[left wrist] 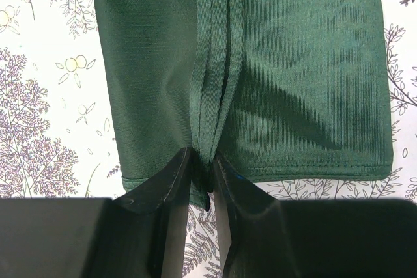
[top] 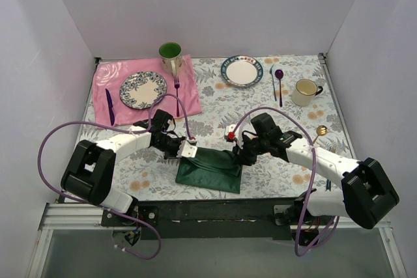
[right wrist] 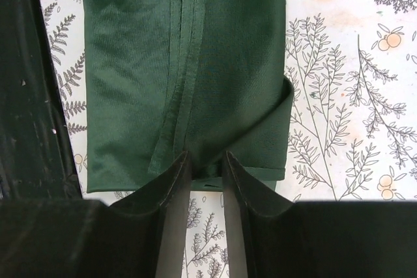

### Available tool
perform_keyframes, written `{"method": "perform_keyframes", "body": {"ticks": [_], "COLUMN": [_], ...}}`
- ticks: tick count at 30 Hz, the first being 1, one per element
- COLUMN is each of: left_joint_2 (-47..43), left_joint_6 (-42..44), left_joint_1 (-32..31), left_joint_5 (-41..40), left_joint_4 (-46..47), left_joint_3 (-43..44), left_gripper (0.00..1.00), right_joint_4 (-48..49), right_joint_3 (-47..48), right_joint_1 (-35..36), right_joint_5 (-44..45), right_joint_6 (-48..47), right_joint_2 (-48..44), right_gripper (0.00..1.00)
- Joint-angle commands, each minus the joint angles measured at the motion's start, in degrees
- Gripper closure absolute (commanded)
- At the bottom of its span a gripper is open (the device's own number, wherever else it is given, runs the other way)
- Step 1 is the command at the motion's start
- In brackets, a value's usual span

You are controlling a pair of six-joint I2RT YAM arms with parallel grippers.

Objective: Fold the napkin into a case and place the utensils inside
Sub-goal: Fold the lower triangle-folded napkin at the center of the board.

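"Where is the napkin (top: 210, 168)?"

"Low in the middle of the desk (top: 215, 105), near the front edge, between the two arms. There is one, dark green, folded to a rough rectangle. A ridge of stacked edges runs along it from one tool to the other."

"What is the left tool (top: 189, 150) doing?"

"It sits at the napkin's left end. From its wrist camera the fingers (left wrist: 172, 180) are nearly together, and the bunched layers of the ridge are pinched between the tips. It has hold of the cloth."

"And the right tool (top: 236, 155)?"

"It is at the opposite end. Its fingers (right wrist: 172, 180) stand a little further apart, one on each side of the hem where the ridge ends. The cloth puckers between them. I cannot tell whether they grip it or only bracket it."

"Any cutlery for the case?"

"I count one gold-headed spoon (top: 321, 131), just beyond the right forearm, which hides most of its handle. It is well apart from the napkin."

"What else is there?"

"Two plates: a blue patterned plate (top: 143, 90) on the pink cloth (top: 189, 96) at far left, and a white plate with a dark rim (top: 242, 71) at far centre. Two mugs as well: a mug with a green inside (top: 171, 56) at the pink cloth's far edge and a cream mug (top: 305, 92) to the right. One fork (top: 176, 86) lies beside the patterned plate and one purple knife (top: 109, 105) on its other side. One purple spoon (top: 279, 83) lies between the white plate and the cream mug."
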Motion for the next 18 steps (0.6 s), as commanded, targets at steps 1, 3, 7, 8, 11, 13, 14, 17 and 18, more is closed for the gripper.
{"method": "perform_keyframes", "body": {"ticks": [1,3,7,8,11,13,14,17,18], "left_joint_2": [-2.8,-2.9,-3.3,-3.4,-4.0,-4.5,-5.3,-6.6,-7.6], "left_joint_6": [0.2,0.1,-0.8,-1.4,-2.0,-2.5,-2.7,-6.0,-8.0], "left_joint_1": [-0.5,-0.5,-0.7,-0.6,-0.7,-0.7,-0.7,-0.7,-0.7], "left_joint_5": [1.3,1.3,1.4,1.5,1.6,1.6,1.4,1.2,1.4], "left_joint_4": [0.3,0.4,0.3,0.3,-0.1,-0.3,-0.4,-0.3,-0.4], "left_joint_3": [-0.8,-0.9,-1.1,-1.1,-1.3,-2.0,-2.1,-2.7,-2.6], "left_gripper": [0.81,0.81,0.81,0.81,0.79,0.76,0.74,0.68,0.66], "right_joint_4": [1.1,1.6,2.5,2.5,2.6,3.2,3.4,4.7,4.9], "right_joint_3": [-1.0,-1.4,-2.1,-2.1,-2.4,-3.0,-3.0,-3.3,-3.1], "right_joint_1": [-0.1,0.0,0.0,0.1,0.3,0.5,0.6,0.7,0.8], "right_joint_5": [0.0,-0.1,-0.3,-0.2,0.0,0.7,0.9,1.3,1.3], "right_joint_6": [0.8,0.7,0.2,0.1,-0.4,-1.3,-1.8,-2.3,-2.4], "right_joint_2": [0.2,0.2,0.1,0.1,0.9,2.1,2.4,3.9,4.5], "right_gripper": [0.70,0.82,0.99,0.99,0.99,0.99,0.99,0.99,0.99]}}
